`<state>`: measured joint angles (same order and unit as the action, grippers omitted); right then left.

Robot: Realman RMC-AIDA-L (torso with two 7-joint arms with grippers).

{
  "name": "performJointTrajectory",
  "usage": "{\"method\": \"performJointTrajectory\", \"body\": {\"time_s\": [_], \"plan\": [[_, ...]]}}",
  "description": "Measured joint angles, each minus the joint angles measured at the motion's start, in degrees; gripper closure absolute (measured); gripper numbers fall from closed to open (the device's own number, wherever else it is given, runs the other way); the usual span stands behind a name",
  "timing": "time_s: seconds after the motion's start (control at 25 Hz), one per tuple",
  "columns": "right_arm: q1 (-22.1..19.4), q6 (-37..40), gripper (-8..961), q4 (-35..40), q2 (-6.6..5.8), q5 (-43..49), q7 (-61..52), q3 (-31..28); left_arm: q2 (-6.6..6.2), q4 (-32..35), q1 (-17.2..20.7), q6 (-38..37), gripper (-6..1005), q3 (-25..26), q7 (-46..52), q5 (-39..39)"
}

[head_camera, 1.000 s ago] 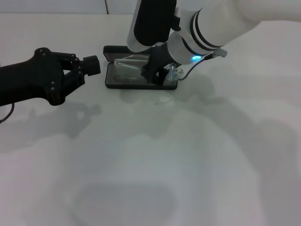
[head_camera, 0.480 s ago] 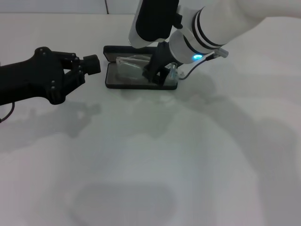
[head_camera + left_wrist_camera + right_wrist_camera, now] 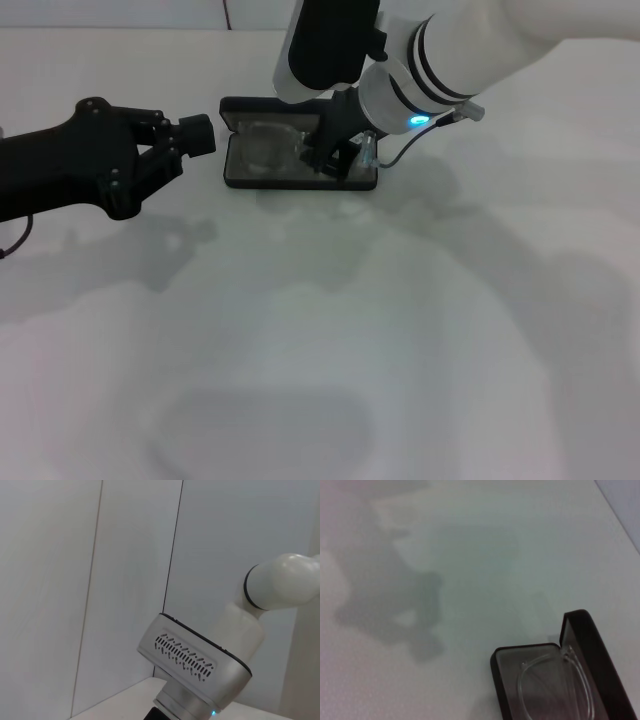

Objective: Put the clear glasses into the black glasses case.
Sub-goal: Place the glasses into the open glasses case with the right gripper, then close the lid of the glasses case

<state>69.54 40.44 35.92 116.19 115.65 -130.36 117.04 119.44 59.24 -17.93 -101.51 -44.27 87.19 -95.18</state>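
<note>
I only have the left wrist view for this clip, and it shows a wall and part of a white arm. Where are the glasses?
Observer: The clear glasses lie inside the open black case, on its grey lining.
Operator: Which arm is over them?
Observer: The right gripper is down at the case's right end, over the glasses there; I cannot tell whether it grips them.
Operator: And the left arm, whose camera I have?
Observer: The left gripper hangs just left of the case, not touching it.
Operator: Is the lid up?
Observer: Yes, the right wrist view shows the lid standing open along the case's edge.
</note>
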Motion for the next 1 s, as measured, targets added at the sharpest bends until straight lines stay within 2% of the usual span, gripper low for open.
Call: {"method": "performJointTrajectory", "body": {"time_s": [0.2, 0.32, 0.4, 0.44, 0.6, 0.68, 0.76, 1.0], "plan": [[-1.77, -0.46, 825, 2.68, 0.00, 0.18, 0.39, 0.09, 0.00, 0.02, 0.08, 0.00, 857, 0.32, 0.00, 0.21], [-4.82, -0.49, 825, 6.75, 0.00, 0.25, 0.69, -0.77, 0.00, 0.37, 0.37, 0.00, 856, 1.21, 0.00, 0.60], [-8.37, -0.43, 825, 10.98, -0.09, 0.30, 1.24, -2.79, 0.00, 0.37, 0.35, 0.01, 856, 2.46, 0.00, 1.06], [-10.72, -0.33, 825, 13.58, -0.10, 0.31, 1.90, -4.26, 0.00, 0.38, 0.20, 0.04, 856, 3.29, 0.00, 1.33], [-25.22, -0.60, 826, 25.67, -0.11, -0.53, 6.29, -10.62, 0.04, -0.60, -2.71, 1.65, 855, 6.66, 0.49, 1.74], [-34.36, -0.74, 826, 31.22, -0.04, -3.41, 10.39, -14.25, 0.03, -1.89, -5.34, 6.20, 854, 6.85, 2.68, 1.69], [-40.68, -0.74, 826, 33.88, -0.03, -8.59, 14.50, -16.63, -0.05, -3.35, -7.97, 11.28, 854, 6.33, 4.71, 0.68], [-49.15, -0.11, 826, 32.80, -0.30, -26.37, 27.53, -18.95, -0.02, -6.22, -15.23, 25.83, 852, 1.30, 7.52, -6.34]]}}
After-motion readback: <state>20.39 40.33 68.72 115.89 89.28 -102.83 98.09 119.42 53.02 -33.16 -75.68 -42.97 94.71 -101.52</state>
